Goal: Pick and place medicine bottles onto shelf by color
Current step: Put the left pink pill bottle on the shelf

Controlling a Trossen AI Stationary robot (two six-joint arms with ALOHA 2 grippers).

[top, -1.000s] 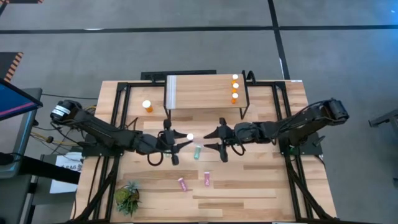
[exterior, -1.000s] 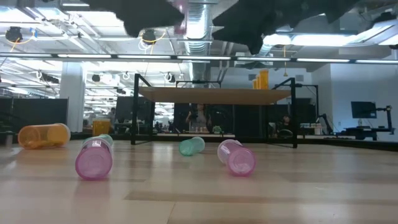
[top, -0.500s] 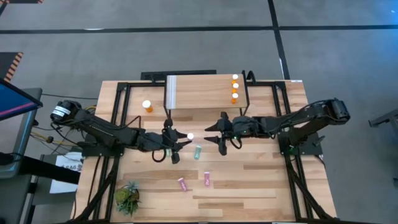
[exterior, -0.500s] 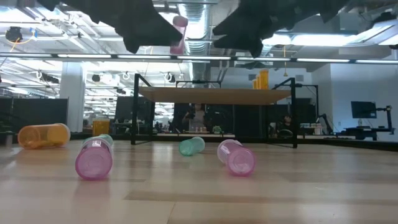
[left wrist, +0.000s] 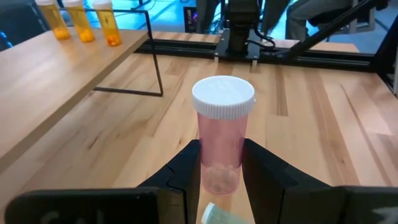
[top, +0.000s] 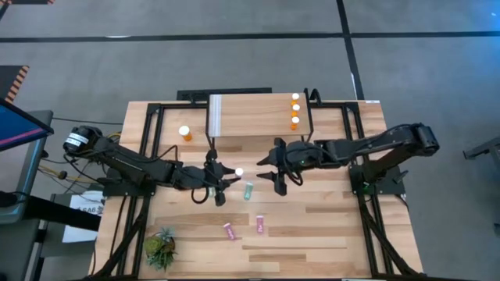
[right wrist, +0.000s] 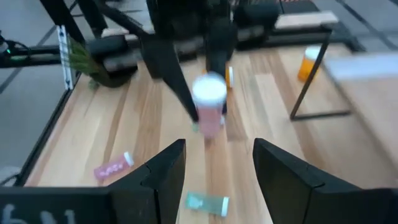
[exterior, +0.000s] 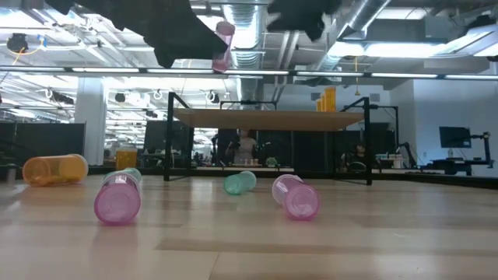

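The light-wood table [top: 328, 242] carried the shelf [top: 258, 115] near its far edge, standing on thin black legs. Three orange bottles [top: 295, 111] stood in a row at the shelf's right end. On the table itself lay one wider orange bottle [top: 185, 133] left of the shelf, a teal bottle [top: 248, 190] near the middle, two pink bottles [top: 244, 228] nearer the front, and a small spiky plant [top: 159, 247] at the front left.

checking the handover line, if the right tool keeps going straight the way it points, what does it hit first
Probably the pink bottle held upright in the left tool; it sits centred ahead of the open right tool, though depth is unclear.
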